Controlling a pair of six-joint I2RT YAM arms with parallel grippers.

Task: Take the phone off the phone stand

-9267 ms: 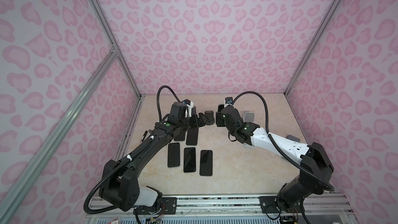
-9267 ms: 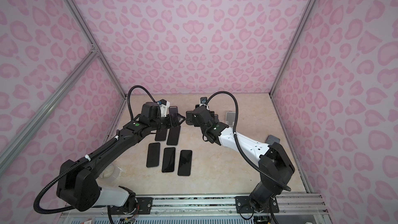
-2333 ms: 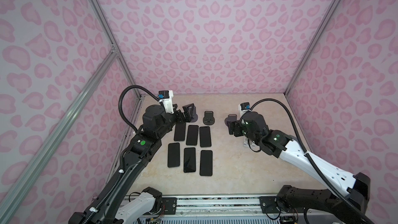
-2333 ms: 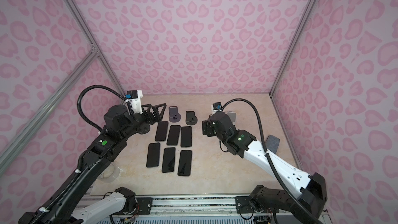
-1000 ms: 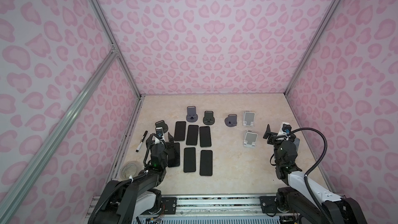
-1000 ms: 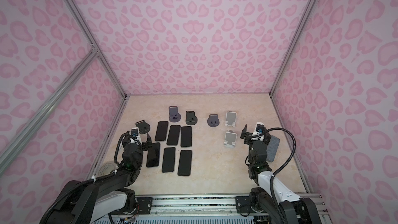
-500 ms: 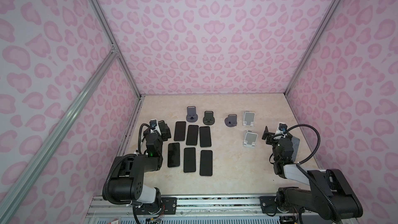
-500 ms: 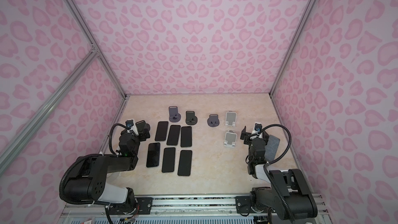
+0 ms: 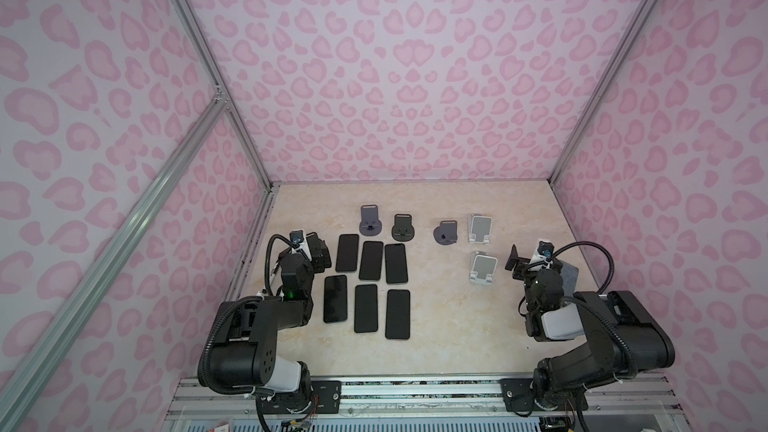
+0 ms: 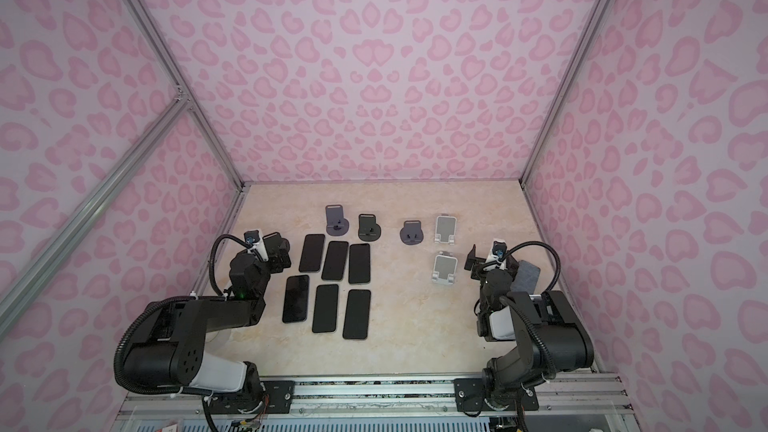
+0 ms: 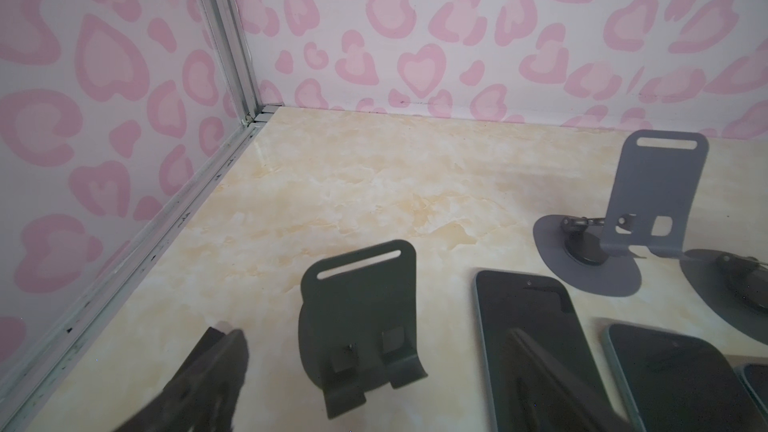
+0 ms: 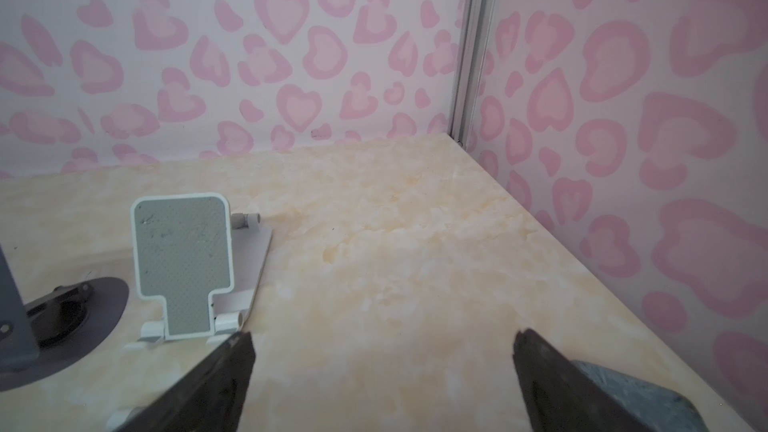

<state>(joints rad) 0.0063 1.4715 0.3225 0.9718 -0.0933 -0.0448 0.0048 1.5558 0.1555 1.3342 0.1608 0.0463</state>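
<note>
Several black phones (image 9: 371,260) (image 10: 334,260) lie flat on the marble table in two rows, left of the middle. None of the phone stands I see holds a phone: a grey one (image 9: 370,221), a dark one (image 9: 403,227), a round grey one (image 9: 445,232) and two white ones (image 9: 483,268) (image 12: 183,263). My left gripper (image 9: 316,251) (image 11: 370,332) is open, with another empty dark stand (image 11: 357,326) ahead of its fingers. My right gripper (image 9: 536,261) (image 12: 384,336) is open over bare table, beside the nearer white stand.
A grey textured slab (image 9: 567,276) (image 12: 623,392) lies by the right wall, next to my right gripper. Pink patterned walls with aluminium posts close the table in on three sides. The arms' metal rail (image 9: 415,392) runs along the front edge.
Both arms have drawn back from the stands at mid-table and folded near the front rail. Over the last half second the left barely moves, while the right is still moving. Both grippers stay open.
</note>
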